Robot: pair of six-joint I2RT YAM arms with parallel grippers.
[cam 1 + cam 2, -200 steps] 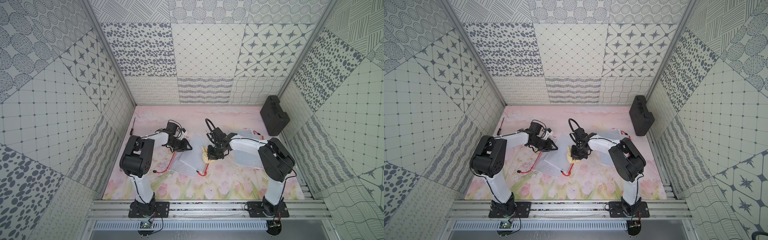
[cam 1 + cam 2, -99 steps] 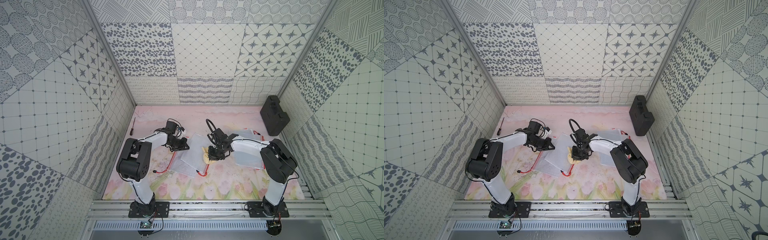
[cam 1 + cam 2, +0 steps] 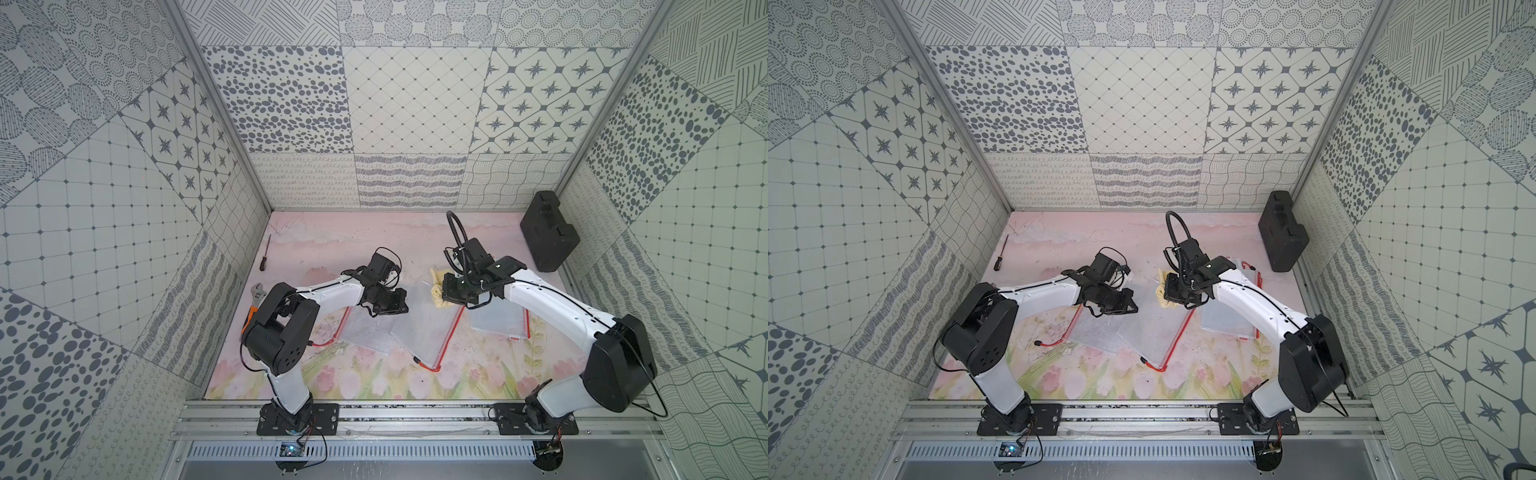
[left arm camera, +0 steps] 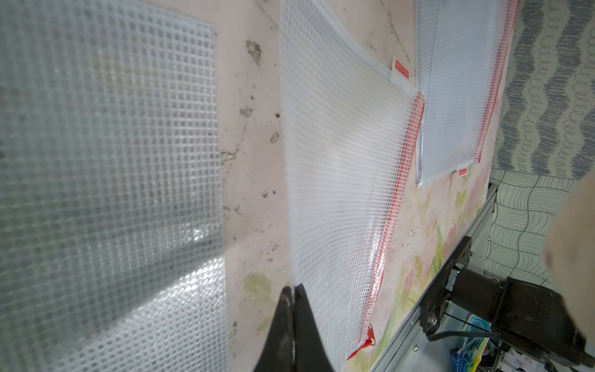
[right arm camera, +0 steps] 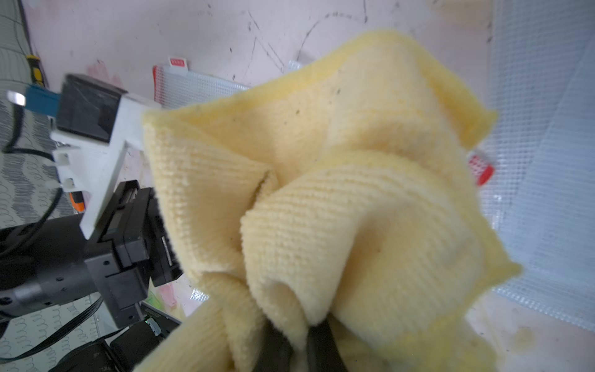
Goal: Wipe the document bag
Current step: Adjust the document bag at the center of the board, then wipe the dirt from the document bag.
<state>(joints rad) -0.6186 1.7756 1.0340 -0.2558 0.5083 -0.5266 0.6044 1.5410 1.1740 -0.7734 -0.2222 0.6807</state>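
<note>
Three see-through mesh bags lie on the flowered counter [image 3: 374, 386], and the one in the middle, the document bag [image 3: 424, 328] [image 3: 1154, 332] [image 4: 341, 193], serves as the mark for everything else. A red zip runs down the side of it that faces the right arm, and the counter's print shows through its mesh. The left pincer [image 3: 402, 309] [image 3: 1133, 308] [image 4: 293, 290] is pressed together on the opposite edge of the document bag, pinching the mesh between its dark tips, and the sheet curves up from the counter there. The right pincer [image 3: 446, 293] [image 3: 1169, 293] [image 5: 299, 344] is clamped on a bunched yellow cloth [image 3: 439, 302] [image 3: 1163, 301] [image 5: 322, 193], which sits at the far corner of the document bag; whether it touches the mesh I cannot tell. A second bag [image 3: 365, 332] [image 3: 1096, 332] [image 4: 106, 161] lies just beside the document bag on the left arm's side. A third bag [image 3: 498, 328] [image 3: 1225, 322] [image 4: 457, 96] lies just beside the zip side, partly under the right arm. A black case [image 3: 548, 232] [image 3: 1283, 232] stands shut, well beyond the document bag in the far corner on the right arm's side, and its contents are hidden. A screwdriver [image 3: 264, 257] [image 3: 1000, 257] and a wrench [image 3: 257, 293] rest well apart from the document bag, along the wall on the left arm's side.
</note>
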